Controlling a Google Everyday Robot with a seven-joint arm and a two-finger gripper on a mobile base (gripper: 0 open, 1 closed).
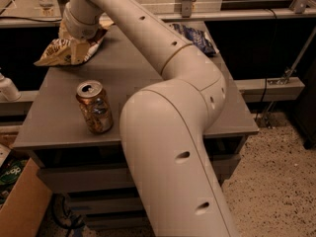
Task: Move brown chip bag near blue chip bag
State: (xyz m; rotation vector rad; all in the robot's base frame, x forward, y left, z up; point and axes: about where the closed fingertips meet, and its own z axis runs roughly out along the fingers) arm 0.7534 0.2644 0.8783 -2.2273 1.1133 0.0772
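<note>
Grey table (123, 78) on a speckled floor (281, 181): the gripper (76, 33) is at the brown chip bag (59, 54), with the pick-up step in hand.

The gripper sits over the table's far left corner, right on top of the upper end of the brown chip bag, which spreads out to its left toward the table edge. Whether it is clamped on the bag cannot be told (the wrist covers the contact). The blue chip bag (197, 36) lies well to the gripper's right, at the far right of the table, and the robot's own arm crosses between the two. A drinks can (94, 107) stands upright on the near side of the gripper, apart from both bags. The task looks barely begun. The next move calls for a firm hold, a lift, and a carry rightward along the back edge, setting the bag down just beside the blue one.
</note>
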